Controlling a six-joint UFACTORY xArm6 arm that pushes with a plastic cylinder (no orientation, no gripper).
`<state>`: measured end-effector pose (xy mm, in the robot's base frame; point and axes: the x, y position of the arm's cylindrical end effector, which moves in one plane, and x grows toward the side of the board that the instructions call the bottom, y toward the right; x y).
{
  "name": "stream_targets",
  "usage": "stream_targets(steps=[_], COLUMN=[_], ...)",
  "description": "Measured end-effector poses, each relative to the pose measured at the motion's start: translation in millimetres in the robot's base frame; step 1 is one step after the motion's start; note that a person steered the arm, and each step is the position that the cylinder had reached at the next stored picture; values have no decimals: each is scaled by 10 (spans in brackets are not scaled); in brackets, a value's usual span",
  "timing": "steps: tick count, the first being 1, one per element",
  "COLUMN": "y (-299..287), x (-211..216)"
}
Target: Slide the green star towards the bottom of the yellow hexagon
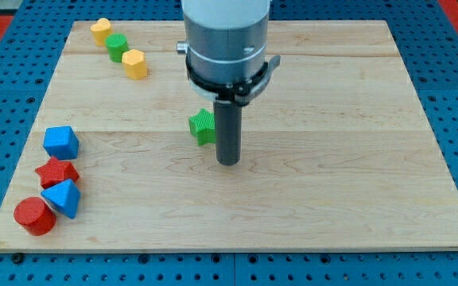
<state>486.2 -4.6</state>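
Note:
The green star (pixel 202 125) lies near the middle of the wooden board, partly hidden by the rod. My tip (pixel 227 162) rests on the board just right of and below the star, close to touching it. The yellow hexagon (pixel 134 63) lies at the view's upper left, well up and left of the star.
A green cylinder (pixel 118 47) and a yellow heart-like block (pixel 101 30) sit up-left of the hexagon. At the view's left edge are a blue block (pixel 60 142), a red star (pixel 56 171), a blue triangle (pixel 62 197) and a red cylinder (pixel 34 216). The board edge (pixel 229 251) is below.

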Motion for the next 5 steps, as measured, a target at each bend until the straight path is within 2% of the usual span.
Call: stream_targets(steps=[3,4,5], y=[-569,-512,-89], x=[-604,-652,-664])
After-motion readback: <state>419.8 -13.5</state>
